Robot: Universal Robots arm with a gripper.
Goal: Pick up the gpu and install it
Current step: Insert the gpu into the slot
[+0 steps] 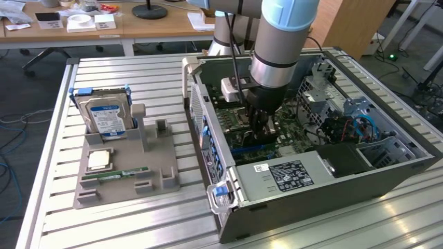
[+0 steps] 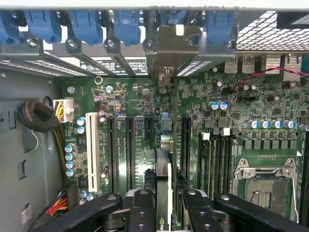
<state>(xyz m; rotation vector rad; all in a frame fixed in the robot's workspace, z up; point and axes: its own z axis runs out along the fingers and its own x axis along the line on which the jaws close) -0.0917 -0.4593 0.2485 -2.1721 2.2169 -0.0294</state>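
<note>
Exterior view. The grey arm reaches straight down into the open grey metal computer case (image 1: 387,171), which lies on its side on the slatted aluminium table (image 1: 138,72), so the green motherboard (image 1: 239,116) faces upward and its slots can be met from above. The black gripper (image 1: 262,136) sits low over the board. To the exterior view's left, a grey moulded parts holder (image 1: 124,194) keeps spare components in fixed seats: a silver hard drive with a blue label (image 1: 107,118) standing upright, a square processor chip (image 1: 98,160) lying flat, and a slim green RAM stick (image 1: 114,175) in its groove.

Wrist view. The gripper's black fingers (image 2: 142,208) are clamped on the gpu (image 2: 163,188), a thin dark card seen edge-on, held vertical so its edge lines up with the long black expansion slots (image 2: 130,145). Its metal bracket (image 2: 166,48) stands at the case's rear slot openings, among blue retaining clips (image 2: 128,24). Whether the card is fully seated cannot be told.
</note>
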